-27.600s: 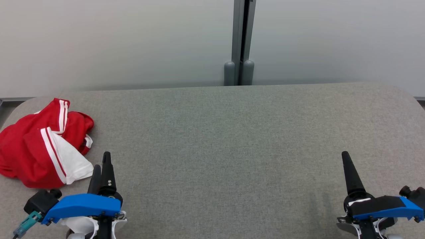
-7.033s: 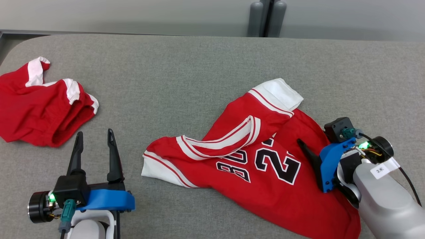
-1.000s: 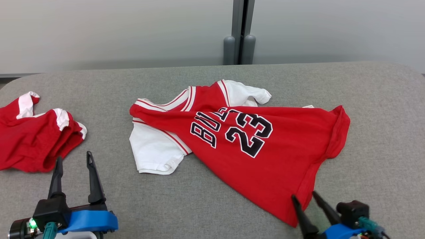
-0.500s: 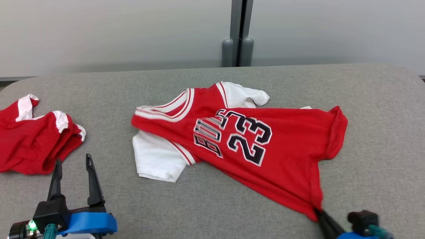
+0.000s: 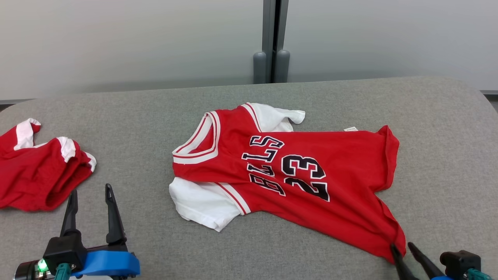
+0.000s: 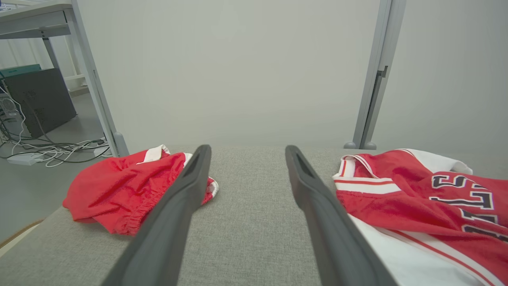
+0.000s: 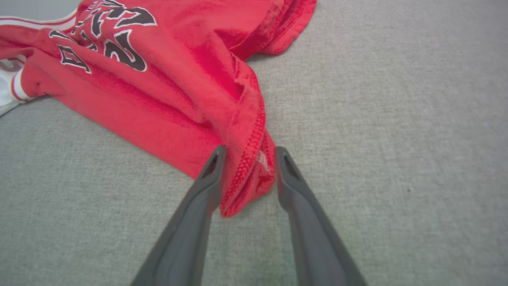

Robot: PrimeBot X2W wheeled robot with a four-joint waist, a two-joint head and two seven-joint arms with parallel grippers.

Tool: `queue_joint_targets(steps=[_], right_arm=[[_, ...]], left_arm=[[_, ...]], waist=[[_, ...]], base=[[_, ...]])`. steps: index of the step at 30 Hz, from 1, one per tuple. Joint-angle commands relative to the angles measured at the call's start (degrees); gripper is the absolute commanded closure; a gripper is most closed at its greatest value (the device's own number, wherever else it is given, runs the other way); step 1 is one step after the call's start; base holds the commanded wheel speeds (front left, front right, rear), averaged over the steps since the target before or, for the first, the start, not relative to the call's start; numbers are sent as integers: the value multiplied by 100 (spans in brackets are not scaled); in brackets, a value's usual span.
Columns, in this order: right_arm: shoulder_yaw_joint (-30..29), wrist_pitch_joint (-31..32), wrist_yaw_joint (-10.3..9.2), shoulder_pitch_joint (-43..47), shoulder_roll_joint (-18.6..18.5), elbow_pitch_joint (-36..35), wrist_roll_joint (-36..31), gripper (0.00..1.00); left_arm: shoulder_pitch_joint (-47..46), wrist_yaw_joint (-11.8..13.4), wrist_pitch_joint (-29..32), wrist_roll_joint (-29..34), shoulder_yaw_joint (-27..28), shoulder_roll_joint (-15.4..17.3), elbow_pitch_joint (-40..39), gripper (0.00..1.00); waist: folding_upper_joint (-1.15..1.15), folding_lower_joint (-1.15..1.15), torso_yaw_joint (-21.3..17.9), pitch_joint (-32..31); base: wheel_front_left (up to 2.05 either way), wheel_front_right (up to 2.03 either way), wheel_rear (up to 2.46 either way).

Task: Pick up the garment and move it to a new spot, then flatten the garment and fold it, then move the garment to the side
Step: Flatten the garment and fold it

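Observation:
The garment, a red jersey (image 5: 303, 175) with white sleeves and a black "23", lies mostly spread on the grey table, collar to the left. Its near right hem corner (image 7: 248, 174) lies on the table between the parted fingers of my right gripper (image 5: 401, 247), (image 7: 250, 153), which is open. The cloth looks loose there, not pinched. My left gripper (image 5: 90, 188), (image 6: 246, 149) is open and holds nothing, at the near left, well short of the jersey's white sleeve (image 6: 397, 254).
Bunched red shorts (image 5: 35, 175), (image 6: 127, 190) with white trim lie at the table's left edge. The grey padded table (image 5: 155, 241) ends in rounded corners. A grey post (image 5: 270, 39) stands behind it against the pale wall. Cables (image 6: 47, 151) lie on the floor left.
The right gripper closed on the hem corner and dragged it to the right, stretching the jersey flatter; its fingers have now parted again. The left gripper stayed put. The camera shifted slightly.

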Motion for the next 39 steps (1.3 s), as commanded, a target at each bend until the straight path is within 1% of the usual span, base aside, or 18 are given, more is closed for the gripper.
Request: queue_joint_targets(steps=[1,5,8,11,15,16,17,18,19,20,21,22,25,27,31,35,39], right_arm=[[-6,-82,-1,110,-77,-164,26,0],[-75,-132,-1,-45,-141,-514,-37,0],[-100,-41,-1,-151,-179,-626,-151,0],[-110,74,-1,-229,-203,-606,-309,0],[-156,275,-1,-333,-122,-416,-571,0],[-171,296,-1,-354,-88,-347,-617,5],[-164,311,-1,-385,-56,-279,-650,31],[-158,290,-1,-423,-20,-237,-683,50],[-158,290,-1,-423,-20,-237,-683,50],[-164,267,-1,-466,4,-190,-717,56],[-172,252,-1,-507,15,-122,-740,88],[-179,267,-1,-538,33,-54,-762,100],[-186,120,-1,-639,105,31,-682,100],[-160,-24,0,-659,173,-50,-457,100],[85,-264,0,-740,73,-384,-45,100],[147,-391,0,-901,-102,-738,244,100],[147,-356,0,-1163,-316,-709,335,100]], left_arm=[[11,-16,-16,-4,31,-13,-9,0],[7,-10,-16,2,56,-23,-25,0],[-33,-23,-16,13,45,-25,-27,0],[-104,-39,-16,33,18,-26,-7,0],[-129,-17,-15,39,5,-31,-10,0],[-134,-13,-15,37,8,-31,-12,0],[-144,-12,-16,36,12,-30,-15,0],[-146,-4,-16,40,10,-32,-27,0],[-146,-4,-16,40,10,-32,-27,0],[-148,3,-15,45,10,-33,-33,0],[-154,10,-15,45,7,-32,-34,0],[-163,13,-16,49,4,-32,-33,0],[-212,-23,-16,52,25,-33,-8,0],[-207,-15,-16,59,33,-34,-27,0],[-166,8,-16,68,26,-35,-33,0],[-234,22,-16,48,7,-34,1,0],[-319,-16,-16,13,-39,-36,60,0]], waist=[[0,0,-9,-1],[0,0,-36,27],[0,0,-36,57],[0,0,-8,95],[0,0,19,152],[0,0,21,166],[0,0,21,183],[0,0,16,199],[0,0,16,199],[0,0,12,214],[0,0,11,226],[0,0,11,239],[0,0,19,267],[0,0,11,276],[0,0,-36,301],[0,0,-81,345],[0,0,-72,392]], base=[[0,0,0],[0,0,0],[0,0,0],[0,0,0],[0,0,0],[0,0,0],[0,0,0],[0,0,0],[0,0,0],[0,0,0],[0,0,0],[0,0,0],[0,0,0],[0,0,0],[0,0,0],[0,0,0],[0,0,0]])
